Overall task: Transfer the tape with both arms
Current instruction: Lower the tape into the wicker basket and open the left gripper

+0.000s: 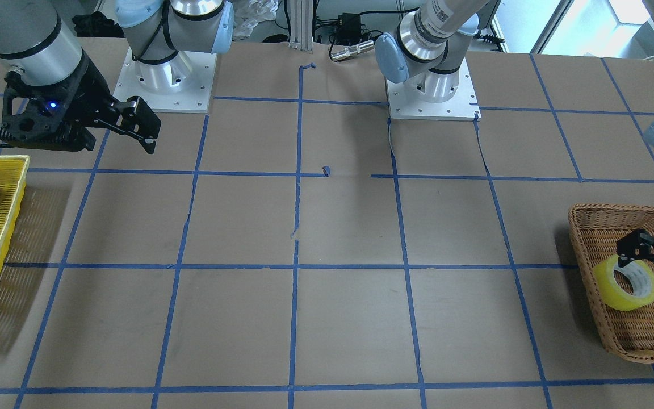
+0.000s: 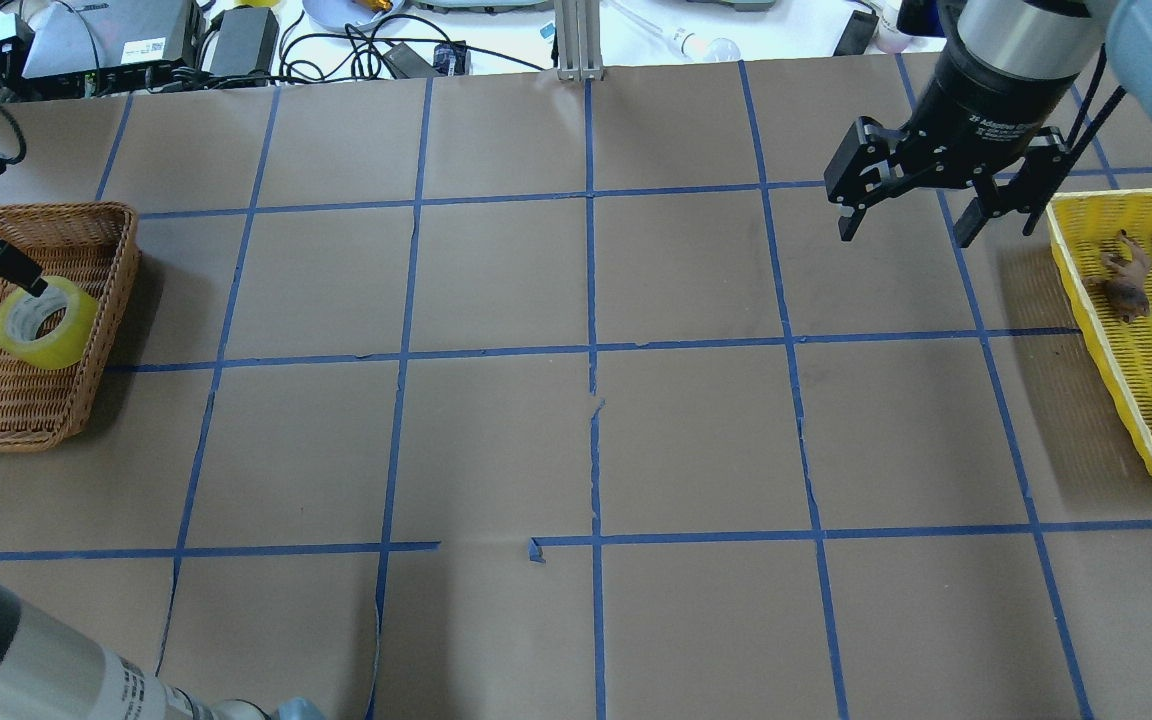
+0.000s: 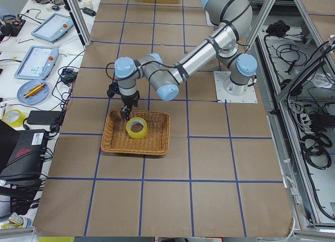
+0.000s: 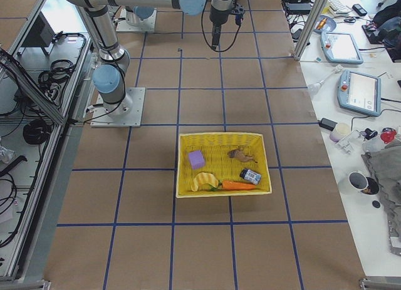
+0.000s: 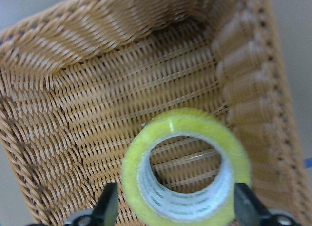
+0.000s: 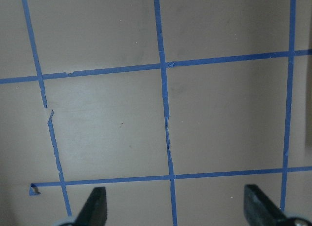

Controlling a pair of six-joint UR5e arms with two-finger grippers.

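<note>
The yellow tape roll (image 1: pixel 608 279) lies flat in a brown wicker basket (image 1: pixel 605 215) at the table's end on my left side. It also shows in the overhead view (image 2: pixel 73 335) and the left side view (image 3: pixel 131 131). My left gripper (image 2: pixel 29 284) is above the basket. In the left wrist view its fingers (image 5: pixel 109 204) stand open at both sides of the roll (image 5: pixel 185 121), not shut on it. My right gripper (image 2: pixel 903 238) hangs open and empty above the table, beside the yellow basket (image 2: pixel 1116 200). Its fingers (image 6: pixel 95 204) stand wide apart over bare paper.
The yellow basket (image 4: pixel 219 136) holds a purple block (image 4: pixel 197 159), a banana, a carrot, a can and a brown toy. Blue tape grid lines (image 2: pixel 591 350) cross the brown paper. Cables and devices lie beyond the far edge (image 2: pixel 336 40).
</note>
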